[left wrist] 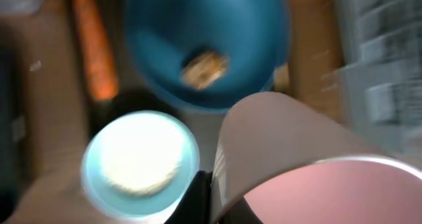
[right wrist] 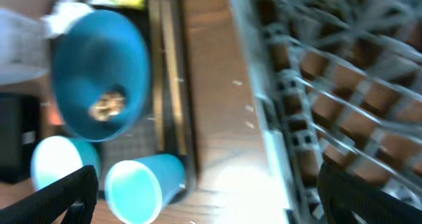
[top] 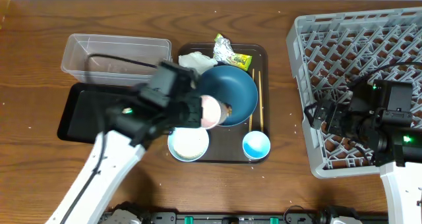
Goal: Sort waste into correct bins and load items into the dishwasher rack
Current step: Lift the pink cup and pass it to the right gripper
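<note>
From overhead, the left fingers (top: 192,112) are clamped on the pink cup (top: 211,111) above the brown tray (top: 227,145). The dishwasher rack (top: 369,46) lies well off to their right across bare worktop (top: 39,39), and the right fingers (top: 315,115) hover at the rack's edge, far nearer to it. The left wrist view shows the cup tight against the fingers and tilted, mouth partly toward the lens, with the white bowl (left wrist: 140,159) below and to one side. In the right wrist view the fingers are spread wide and empty, the rack beyond one and the blue cup (right wrist: 142,184) near the other.
</note>
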Controlling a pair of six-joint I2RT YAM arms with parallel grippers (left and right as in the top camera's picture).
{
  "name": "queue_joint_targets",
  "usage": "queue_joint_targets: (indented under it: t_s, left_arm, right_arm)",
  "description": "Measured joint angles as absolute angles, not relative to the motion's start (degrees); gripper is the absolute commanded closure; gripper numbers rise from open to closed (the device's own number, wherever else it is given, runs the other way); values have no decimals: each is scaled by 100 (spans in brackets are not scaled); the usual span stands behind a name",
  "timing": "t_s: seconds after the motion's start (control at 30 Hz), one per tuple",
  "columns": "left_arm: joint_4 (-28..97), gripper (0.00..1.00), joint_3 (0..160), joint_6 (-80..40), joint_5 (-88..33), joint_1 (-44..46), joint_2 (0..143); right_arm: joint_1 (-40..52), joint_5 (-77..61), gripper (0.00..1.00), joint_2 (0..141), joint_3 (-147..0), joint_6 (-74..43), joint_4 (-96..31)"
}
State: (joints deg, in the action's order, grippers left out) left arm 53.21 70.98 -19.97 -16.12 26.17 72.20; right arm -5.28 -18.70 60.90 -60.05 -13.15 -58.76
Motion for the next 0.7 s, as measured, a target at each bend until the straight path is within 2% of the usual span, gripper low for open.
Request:
queue_joint_targets:
  t_s: [0.23,0.37,0.53,0.7]
  left_arm:
    - [4519,94,7105,-1627,-4624,1990,7159]
    - [3806,94,7102,-1544,-6058,1992,7175]
    - [3114,94,7102,-1629,-7135,1992,7175]
    - [2995,94,7102,-1697,-7509,1992,7175]
  right_arm:
    - [-569,-5269,11,6090,-6005,-8,-5000]
    - [-554,-7078,6,6088,-6005,381,-4491]
    - [-309,-8171,7,6088,-6007,563,-3988]
    - [102,-8578,10,6086,-6007,646,-3546]
